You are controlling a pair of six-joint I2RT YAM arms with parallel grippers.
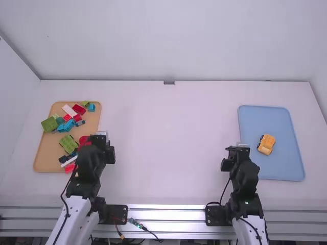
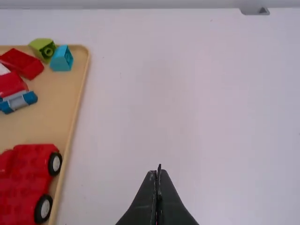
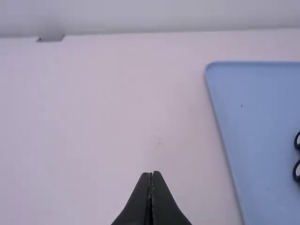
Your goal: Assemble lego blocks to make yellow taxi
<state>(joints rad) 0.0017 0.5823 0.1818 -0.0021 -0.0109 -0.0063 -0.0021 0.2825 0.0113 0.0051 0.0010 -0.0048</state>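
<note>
The left gripper (image 2: pixel 158 170) and right gripper (image 3: pixel 151 174) are closed and empty, probably because the yellow car (image 1: pixel 266 144) seems complete on its blue tray (image 1: pixel 263 110) at three o'clock, apart from spare blocks (image 1: pixel 49 124) at nine.

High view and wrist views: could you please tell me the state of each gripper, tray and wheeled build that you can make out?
Left gripper: shut, empty.
Right gripper: shut, empty.
Tan tray: loaded with mixed blocks.
Blue tray: holding the yellow car.
Yellow car: assembled, wheels fitted.
Red car: wheels fitted.
Green build: wheels fitted.
</note>
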